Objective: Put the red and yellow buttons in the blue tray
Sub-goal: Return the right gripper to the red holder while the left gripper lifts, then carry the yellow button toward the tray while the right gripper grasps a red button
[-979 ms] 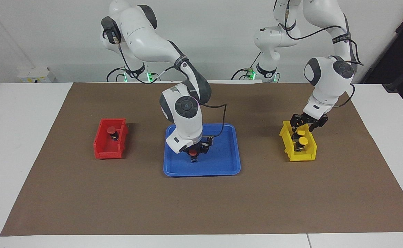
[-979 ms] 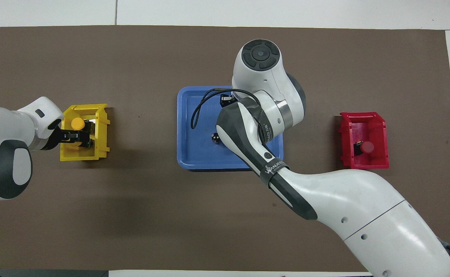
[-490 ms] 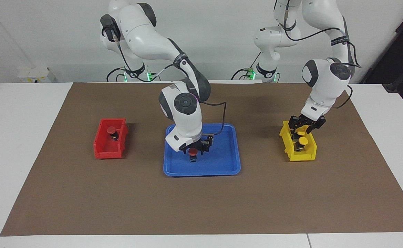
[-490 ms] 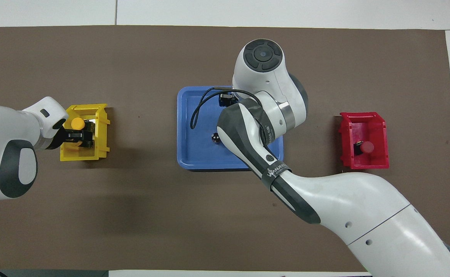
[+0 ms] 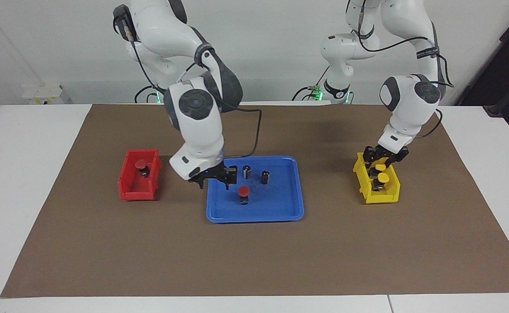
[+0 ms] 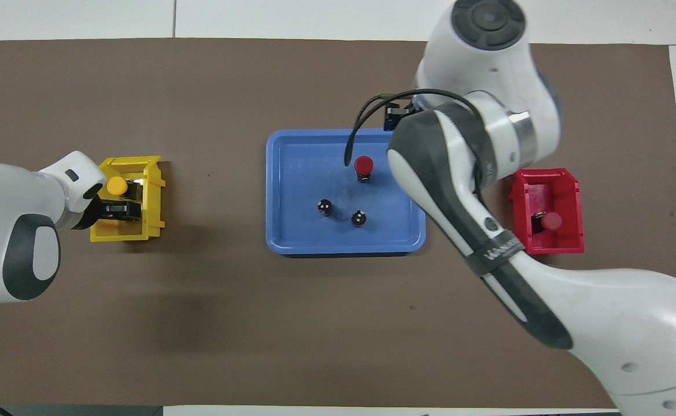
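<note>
- Brown matting (image 5: 106,252) covers the table, and at the right arm's end of it we see the red bin (image 5: 128,191) with one red button (image 5: 140,164) inside, waiting to be fetched.
- Between that bin and the tray's middle hangs the right gripper (image 5: 214,184), released and empty, over the blue tray (image 5: 280,208) at its rim.
- Just beside this gripper, toward the left arm's end, the delivered red button (image 5: 243,191) stands upright on the tray floor, with two dark cylinders (image 5: 246,171) close by.
- We judge the step in hand to be the return to the red bin: we should lift clear of the rim first, then come down straight over the cap.
- At the left arm's end, the left gripper (image 5: 380,164) sits down in the yellow bin (image 5: 385,198), around one of the yellow buttons (image 5: 383,177).
- We cannot tell whether it grips anything; its tip hides one button from above, and the left arm covers its own gripper there.
</note>
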Tool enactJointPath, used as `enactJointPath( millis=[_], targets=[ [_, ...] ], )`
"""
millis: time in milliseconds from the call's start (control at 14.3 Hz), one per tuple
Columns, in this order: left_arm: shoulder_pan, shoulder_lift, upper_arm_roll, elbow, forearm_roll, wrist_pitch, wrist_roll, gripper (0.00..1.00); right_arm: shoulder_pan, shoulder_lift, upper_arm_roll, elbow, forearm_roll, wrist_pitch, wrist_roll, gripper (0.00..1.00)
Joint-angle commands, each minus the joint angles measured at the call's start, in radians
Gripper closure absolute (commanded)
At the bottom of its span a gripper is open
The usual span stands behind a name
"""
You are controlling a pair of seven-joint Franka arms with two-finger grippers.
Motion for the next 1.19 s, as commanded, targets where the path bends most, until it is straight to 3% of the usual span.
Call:
enactJointPath(
  millis=[0,210,420,630,909,979,1119],
  targets=[
    [-0.003,0.006,0.005,-0.008,-0.01,0.03,-0.012,0.39,-0.122,-0.23,0.016,-0.326,0.011,0.048,-0.201,0.19],
    [0.005,0.009,0.007,0.009,-0.01,0.013,-0.006,0.47,-0.215,-0.34,0.014,-0.54,0.013,0.138,-0.344,0.19],
    [0.005,0.009,0.01,0.038,-0.01,-0.027,-0.007,0.7,-0.326,-0.393,0.016,-0.692,0.013,0.244,-0.497,0.19],
    [-0.006,0.001,0.008,0.195,-0.01,-0.268,-0.016,0.92,-0.377,-0.43,0.016,-0.808,0.052,0.352,-0.556,0.2],
    [-0.041,0.001,0.004,0.491,-0.007,-0.632,-0.126,0.96,-0.369,-0.43,0.016,-0.844,0.056,0.39,-0.555,0.25],
    [-0.07,0.012,0.002,0.516,-0.009,-0.622,-0.197,0.97,-0.369,-0.432,0.016,-0.85,0.056,0.393,-0.555,0.26],
    [-0.152,0.027,-0.001,0.5,-0.018,-0.485,-0.367,0.99,-0.368,-0.438,0.016,-0.882,0.059,0.425,-0.55,0.27]
  ],
)
